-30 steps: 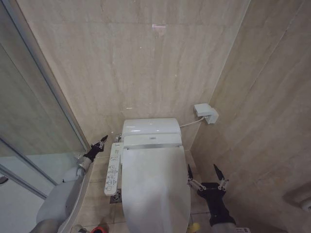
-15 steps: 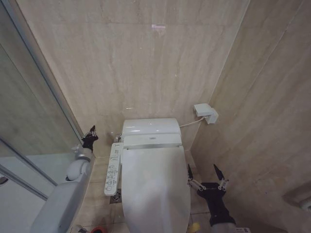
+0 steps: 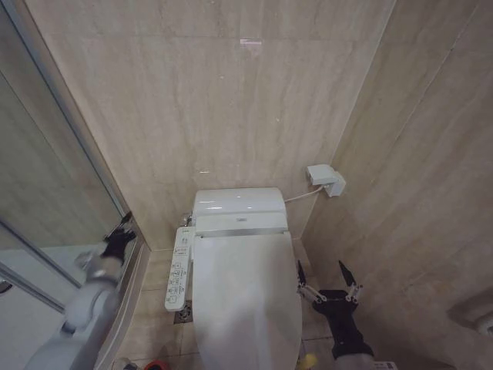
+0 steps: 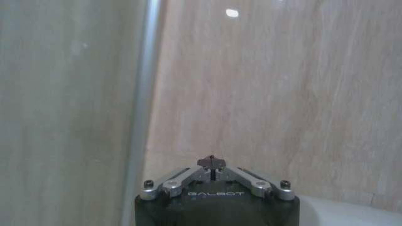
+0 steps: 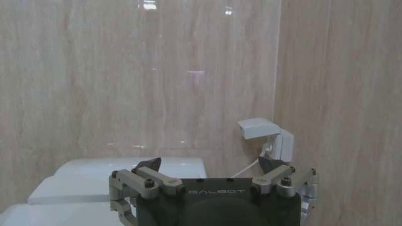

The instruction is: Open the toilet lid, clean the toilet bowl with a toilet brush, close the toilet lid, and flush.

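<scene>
Your large white glossy oval toilet lid (image 3: 245, 297): down, centre-bottom of frame. Right gripper (image 3: 326, 276): jaws spread, just beside its right edge. Left gripper (image 3: 122, 229): fingers together, left-centre, well apart.

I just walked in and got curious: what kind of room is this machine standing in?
Most likely a bathroom: a floor-standing toilet with its toilet lid shut, a button panel at its side, and beige tiled walls.

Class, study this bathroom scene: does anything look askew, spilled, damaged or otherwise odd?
Nothing stands out. The toilet lid lies shut and straight, the left gripper sits shut by the glass partition, and the right gripper hangs open beside the toilet.
</scene>
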Available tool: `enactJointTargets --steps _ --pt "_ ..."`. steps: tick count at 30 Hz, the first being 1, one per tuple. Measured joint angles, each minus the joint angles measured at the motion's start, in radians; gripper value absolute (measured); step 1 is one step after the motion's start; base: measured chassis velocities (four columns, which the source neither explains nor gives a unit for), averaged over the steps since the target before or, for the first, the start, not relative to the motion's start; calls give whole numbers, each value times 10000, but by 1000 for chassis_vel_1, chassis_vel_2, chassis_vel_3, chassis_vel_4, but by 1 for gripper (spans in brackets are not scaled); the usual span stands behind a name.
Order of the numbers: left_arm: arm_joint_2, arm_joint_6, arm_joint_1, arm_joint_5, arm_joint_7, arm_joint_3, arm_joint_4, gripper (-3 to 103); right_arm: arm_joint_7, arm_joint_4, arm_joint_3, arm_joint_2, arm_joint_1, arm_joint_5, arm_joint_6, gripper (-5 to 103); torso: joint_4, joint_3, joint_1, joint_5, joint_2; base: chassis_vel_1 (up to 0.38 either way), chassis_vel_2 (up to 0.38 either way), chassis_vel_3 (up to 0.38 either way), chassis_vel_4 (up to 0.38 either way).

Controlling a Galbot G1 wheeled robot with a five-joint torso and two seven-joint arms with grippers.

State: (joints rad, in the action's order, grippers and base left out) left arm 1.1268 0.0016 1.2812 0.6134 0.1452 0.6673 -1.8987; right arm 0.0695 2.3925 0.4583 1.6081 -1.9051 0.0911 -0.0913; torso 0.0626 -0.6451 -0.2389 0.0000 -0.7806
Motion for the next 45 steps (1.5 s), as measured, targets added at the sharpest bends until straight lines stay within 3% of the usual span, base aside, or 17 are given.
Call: enactJointTargets --steps 4,9,22,32,33,40,41,45 --pt "973 -427 1654 -450 -412 1018 -1093 0 0 0 0 -2 0 0 0 100 2 0 0 0 0 0 0 0 0" --pt "1488 -752 2683 -840 -594 1465 -1652 0 0 0 0 -3 0 0 0 100 3 0 0 1 0 0 0 0 0" --pt "2019 -633 4213 -911 -322 1394 -3063 0 0 0 0 -1 0 0 0 100 3 -1 0 2 0 0 0 0 0" --pt "2255 -391 4949 -1522 -202 1395 -4087 0 0 0 0 0 0 0 0 100 2 -1 -2 2 1 0 0 0 0" --pt "2297 -386 4989 -1679 -128 1392 -4130 12 0 0 0 -1 0 0 0 100 3 -1 -1 2 1 0 0 0 0" --pt "2388 -208 5194 -1970 363 1264 -4408 12 0 0 0 -1 0 0 0 100 3 -1 -2 0 1 0 0 0 0" --pt "2387 -173 5207 -2010 359 1261 -4457 39 0 0 0 -1 0 0 0 100 3 -1 -2 0 1 0 0 0 0" --pt "2223 184 5359 -1911 215 1218 -4681 39 0 0 0 0 0 0 0 100 3 -1 -1 2 1 0 0 0 0"
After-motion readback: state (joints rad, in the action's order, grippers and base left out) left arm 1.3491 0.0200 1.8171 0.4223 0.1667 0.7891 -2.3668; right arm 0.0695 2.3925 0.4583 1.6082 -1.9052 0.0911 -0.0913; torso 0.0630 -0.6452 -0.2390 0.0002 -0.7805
